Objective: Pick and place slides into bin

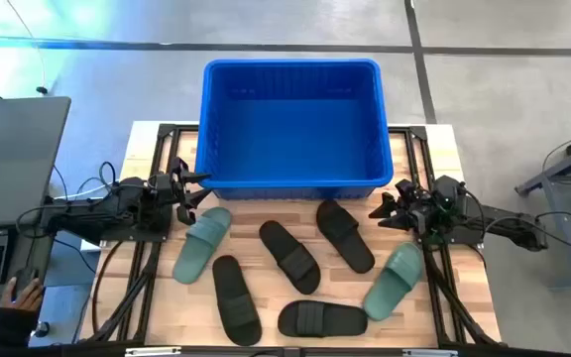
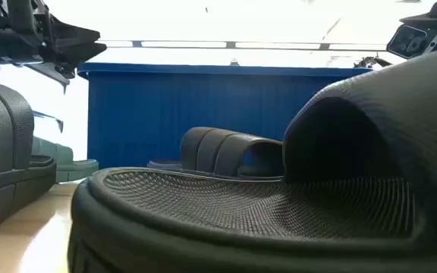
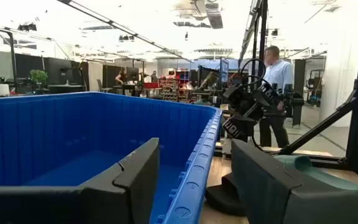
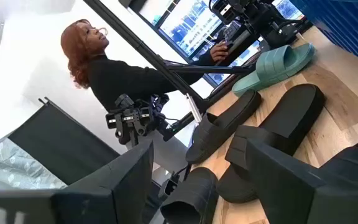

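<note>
While ribbed blue bin (image 1: 291,124) sits empty, six rubber slides (image 1: 287,256) lie flat; both grippers' fingers apparently spread, empty.

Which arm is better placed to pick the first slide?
Probably left: its open hand hovers right by a green slide; the right hand, also open, sits slightly farther from its green slide.

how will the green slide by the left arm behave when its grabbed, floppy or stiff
The sage green rubber slide sandal near the left claw looks thick-soled and moulded, so probably fairly stiff with slight flex. It appears light for its size. Its matte surface should grip rather than slip, and lying flat on the wooden table, it is unlikely to roll or tip.
</note>
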